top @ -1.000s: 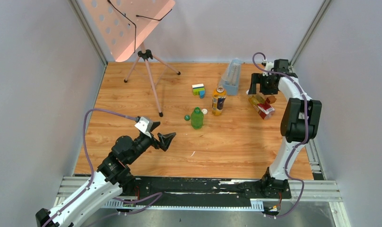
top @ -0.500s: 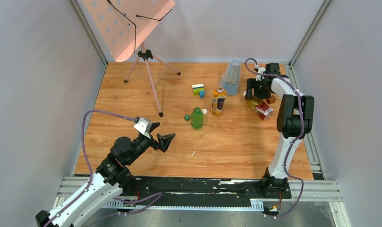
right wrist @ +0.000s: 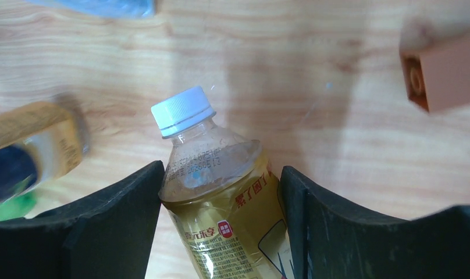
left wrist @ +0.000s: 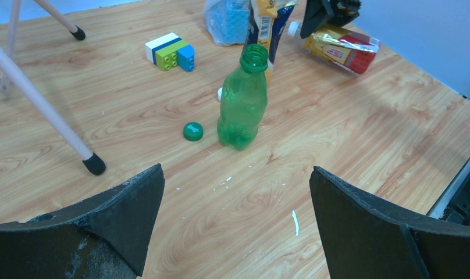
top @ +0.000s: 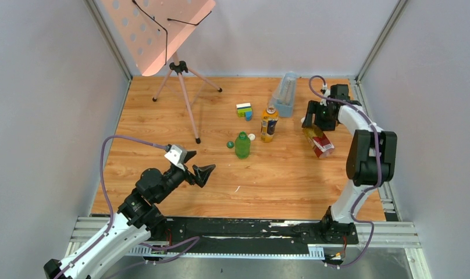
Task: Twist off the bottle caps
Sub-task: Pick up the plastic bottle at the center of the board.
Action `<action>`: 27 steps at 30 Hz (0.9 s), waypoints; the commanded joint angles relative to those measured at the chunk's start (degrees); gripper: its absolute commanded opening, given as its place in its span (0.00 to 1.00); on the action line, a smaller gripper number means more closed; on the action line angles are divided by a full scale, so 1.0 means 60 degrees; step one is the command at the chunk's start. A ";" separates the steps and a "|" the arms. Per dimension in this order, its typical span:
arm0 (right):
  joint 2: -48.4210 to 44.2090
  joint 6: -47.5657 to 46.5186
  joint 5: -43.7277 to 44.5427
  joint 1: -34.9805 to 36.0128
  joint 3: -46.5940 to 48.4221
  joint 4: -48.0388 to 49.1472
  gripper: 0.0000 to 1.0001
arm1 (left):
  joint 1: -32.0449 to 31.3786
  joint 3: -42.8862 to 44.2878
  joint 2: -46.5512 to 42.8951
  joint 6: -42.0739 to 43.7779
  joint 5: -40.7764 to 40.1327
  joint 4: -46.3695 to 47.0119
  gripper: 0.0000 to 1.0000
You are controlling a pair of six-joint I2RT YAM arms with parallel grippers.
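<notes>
The green bottle (top: 242,145) stands uncapped mid-table, also in the left wrist view (left wrist: 244,99). Its green cap (top: 229,144) (left wrist: 192,131) lies just left of it. A white cap (top: 251,137) lies between it and the upright amber yellow-label bottle (top: 269,124) (left wrist: 264,23). The amber red-label bottle (top: 320,141) (right wrist: 232,209) lies on its side with its white cap (right wrist: 182,110) on. My right gripper (top: 319,119) (right wrist: 222,167) is shut on this bottle's shoulder just below the cap, both fingers touching it. My left gripper (top: 198,164) (left wrist: 237,168) is open and empty, well in front of the green bottle.
Multicoloured toy bricks (top: 244,110) (left wrist: 170,51) and a tall clear bluish container (top: 285,93) stand behind the bottles. A reddish-brown block (right wrist: 445,75) lies right of the held bottle. A tripod stand (top: 183,99) occupies the back left, one foot (left wrist: 94,164) near my left gripper. Walls enclose the table.
My right gripper has shifted and come down around the red-label bottle's shoulder; the bottle has turned slightly. The left arm has not moved.
</notes>
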 commanded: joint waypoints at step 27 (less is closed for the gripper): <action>-0.9184 0.6886 0.3954 0.8219 -0.4295 0.5555 0.34 | -0.2659 0.2066 0.4815 -0.2692 -0.0453 0.6636 1.00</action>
